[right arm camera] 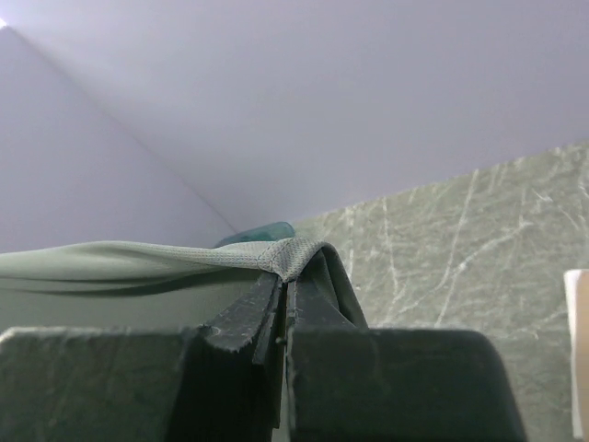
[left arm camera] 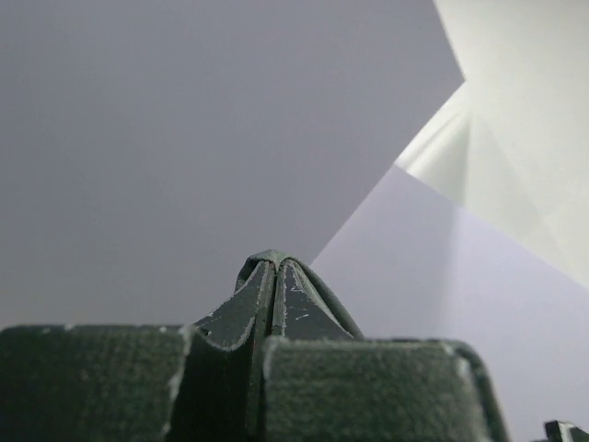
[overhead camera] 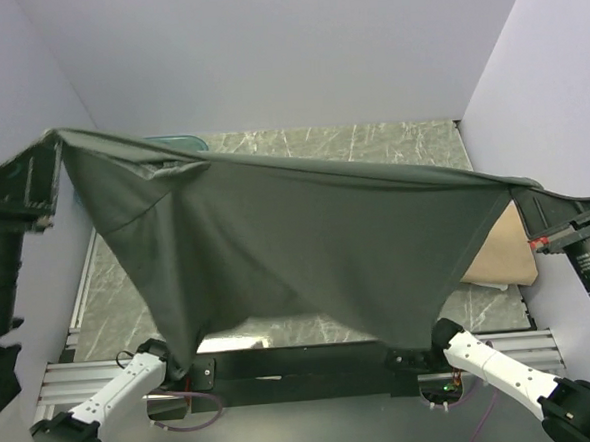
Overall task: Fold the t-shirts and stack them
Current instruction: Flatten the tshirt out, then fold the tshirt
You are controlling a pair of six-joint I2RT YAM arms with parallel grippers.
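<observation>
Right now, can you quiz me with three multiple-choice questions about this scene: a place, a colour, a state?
1. Where is the tan shirt? A on the table, right side; B on the wall; C on the floor.
2. The raised shirt is: A red; B dark grey-olive; C white.
3. The left claw and right claw are: A open; B missing; C shut on the raised shirt.
Answers: A, it lies flat there; B, top view shows it; C, both wrist views show pinched cloth.
</observation>
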